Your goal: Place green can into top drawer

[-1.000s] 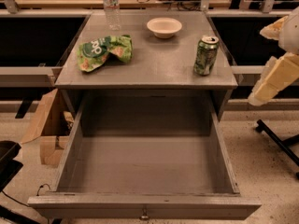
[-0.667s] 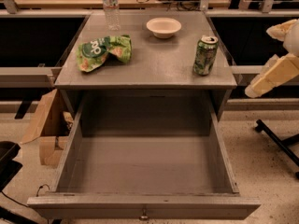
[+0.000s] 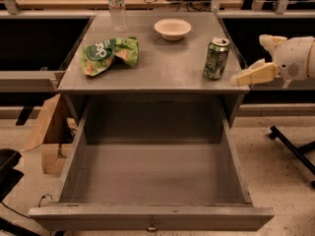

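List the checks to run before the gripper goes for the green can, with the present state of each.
1. Small green-and-white aluminium drink can stands upright on the grey metal cabinet top: ok.
2. Wide grey metal top drawer is pulled open with nothing inside: ok.
3. Gripper is to the right of the can, apart from it, open: ok.
4. Can is held: not ok, not yet grasped.
5. Green foil chip bag, white bowl and clear plastic bottle stand away from the can: ok.
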`<action>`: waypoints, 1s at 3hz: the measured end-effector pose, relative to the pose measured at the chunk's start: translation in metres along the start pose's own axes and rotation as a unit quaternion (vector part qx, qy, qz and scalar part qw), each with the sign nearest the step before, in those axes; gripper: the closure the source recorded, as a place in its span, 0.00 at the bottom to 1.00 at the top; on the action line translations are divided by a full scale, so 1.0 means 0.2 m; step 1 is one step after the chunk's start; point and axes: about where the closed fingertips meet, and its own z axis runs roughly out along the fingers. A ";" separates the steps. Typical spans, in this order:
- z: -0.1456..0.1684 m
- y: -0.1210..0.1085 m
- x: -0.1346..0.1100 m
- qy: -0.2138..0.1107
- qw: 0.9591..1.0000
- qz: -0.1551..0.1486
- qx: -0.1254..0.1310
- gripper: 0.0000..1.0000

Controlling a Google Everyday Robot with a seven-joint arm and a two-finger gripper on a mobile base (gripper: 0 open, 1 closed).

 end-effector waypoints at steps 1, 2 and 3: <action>0.23 -0.07 0.00 -0.062 0.998 0.019 -0.024 0.00; 0.42 -0.14 0.01 -0.106 0.993 0.038 -0.039 0.03; 0.50 -0.17 0.01 -0.124 0.990 0.048 -0.039 0.25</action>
